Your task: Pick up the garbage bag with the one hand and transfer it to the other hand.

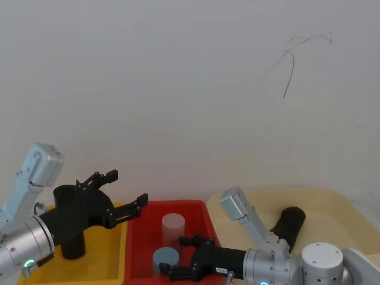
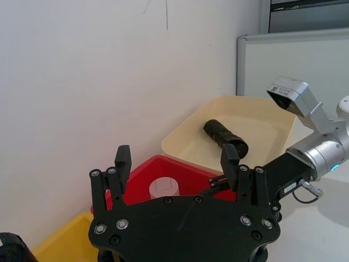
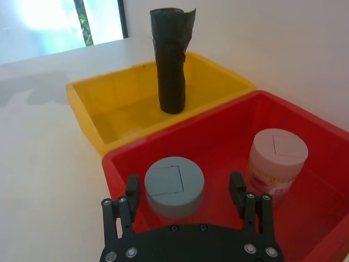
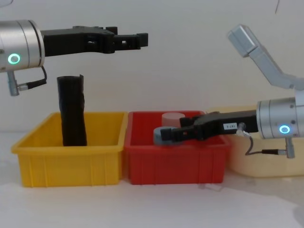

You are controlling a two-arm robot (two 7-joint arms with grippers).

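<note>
Two grippers, both spread and empty. Bag [image 4: 72, 110] upright in yellow bin [image 4: 71, 161], ungrasped. Left gripper [image 4: 135, 40] hovers above, seemingly past it. Right gripper [image 4: 164, 135] low in red bin [image 4: 175, 164]. Pickup and handover both remain.

The left gripper [image 4: 140, 40] is black with two flat fingers [image 2: 122, 162], silver screws studding the palm behind them; farther back, a fat silver wrist with a green ring light; the right gripper [image 4: 164, 135] carries a white label behind its fingers.
</note>
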